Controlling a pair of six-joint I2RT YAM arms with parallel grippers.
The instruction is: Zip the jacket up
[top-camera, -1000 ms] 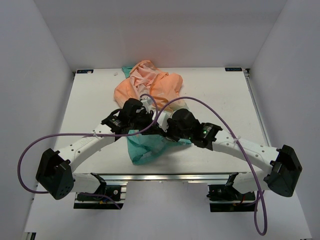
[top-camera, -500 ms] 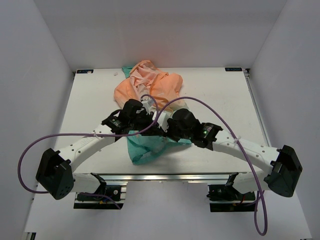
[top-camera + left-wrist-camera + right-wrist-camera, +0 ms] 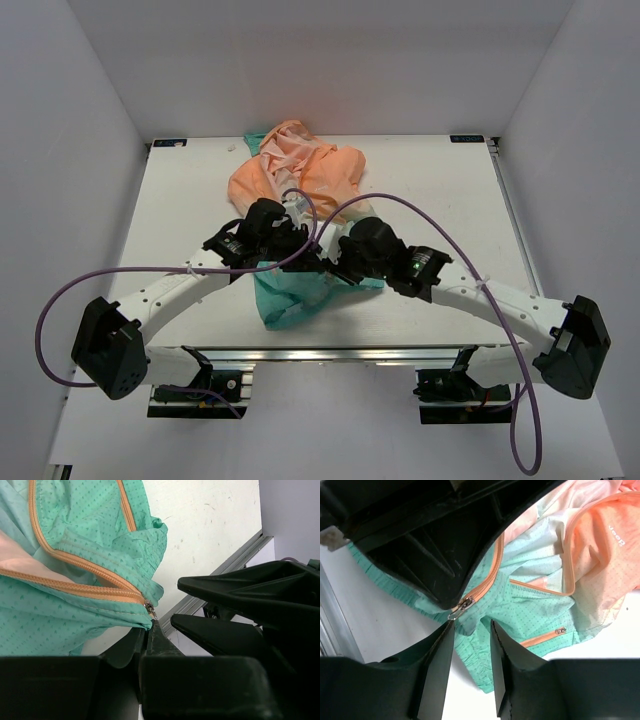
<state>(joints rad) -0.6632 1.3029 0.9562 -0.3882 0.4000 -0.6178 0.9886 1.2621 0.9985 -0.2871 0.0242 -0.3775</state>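
- with the left hand [image 3: 148,630], grips the jacket [image 3: 60,625] by its teal hem, clenched on the cloth right at the lower end of the orange zipper [image 3: 100,595].
- shows the small metal zipper pull [image 3: 150,611] just above those fingertips, at the point where the two orange tapes meet.
- with the right hand [image 3: 470,640], hovers released, fingers [image 3: 437,680] apart, teal cloth visible through the gap and nothing pinched.
- puts one right fingertip just below the pull; cannot tell whether it touches.
- has both hands almost tip to tip over the jacket's near, teal end.
- lays the jacket crumpled on the white tabletop [image 3: 430,190], with the teal part toward the arm bases and the peach-orange part bunched toward the far edge, left of the middle.
- leaves the zipper open above the pull, tapes spreading apart toward the orange half.
- ends the tabletop at a grey metal rail [image 3: 320,354] along the near edge, just beyond the teal hem.
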